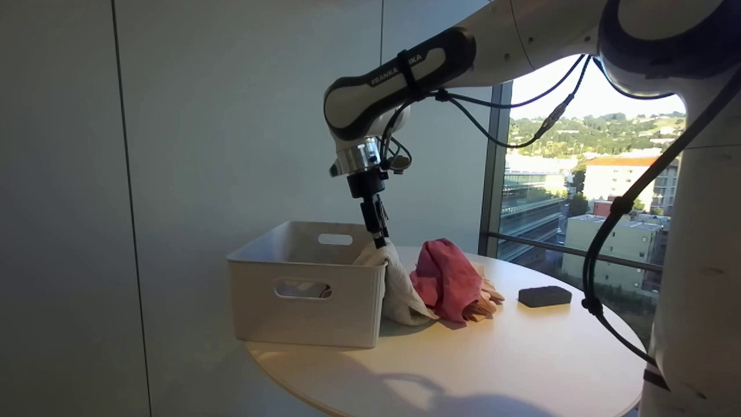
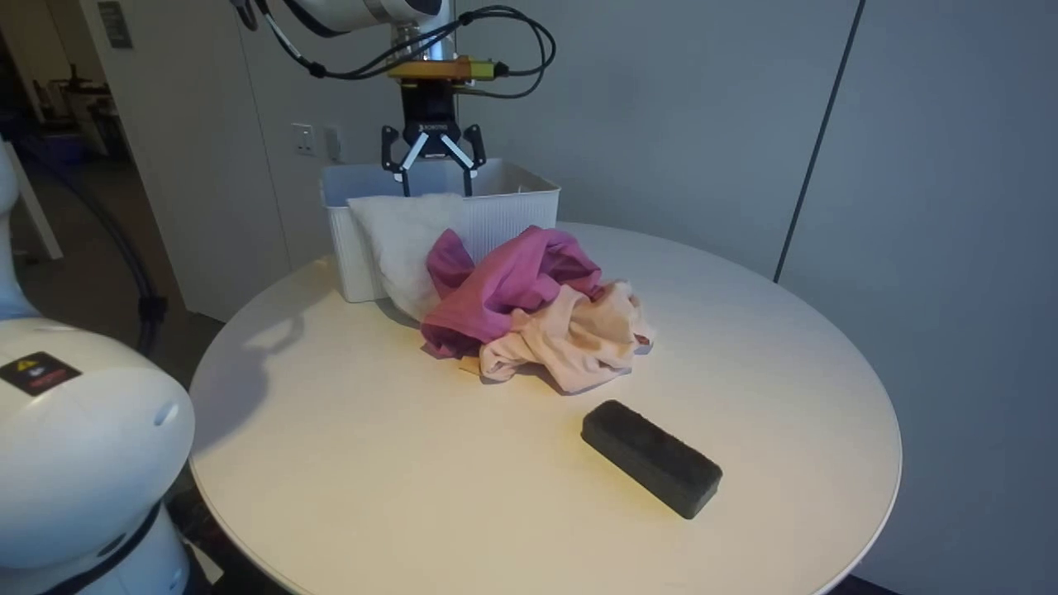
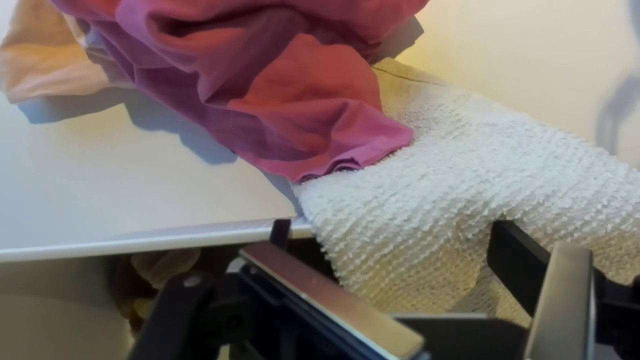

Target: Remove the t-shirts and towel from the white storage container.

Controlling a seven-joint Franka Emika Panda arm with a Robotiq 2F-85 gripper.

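The white storage container (image 1: pixel 307 327) stands at the table's edge in both exterior views (image 2: pixel 517 216). The white towel (image 1: pixel 399 292) hangs over its rim, part inside and part on the table; it also shows in the wrist view (image 3: pixel 475 165). A pink t-shirt (image 2: pixel 512 285) lies crumpled on the table against the towel. A peach t-shirt (image 2: pixel 574 330) lies under and beside it. My gripper (image 2: pixel 437 186) is open, pointing down at the rim. In the wrist view its fingers (image 3: pixel 391 230) are wide apart, the towel between them, the right fingertip touching or close to it.
A black block (image 2: pixel 651 457) lies on the round white table (image 2: pixel 372 479). Brownish items (image 3: pixel 162 267) show dimly inside the container. A wall (image 1: pixel 231 116) stands behind the container, and a window (image 1: pixel 579 191) is beyond the table.
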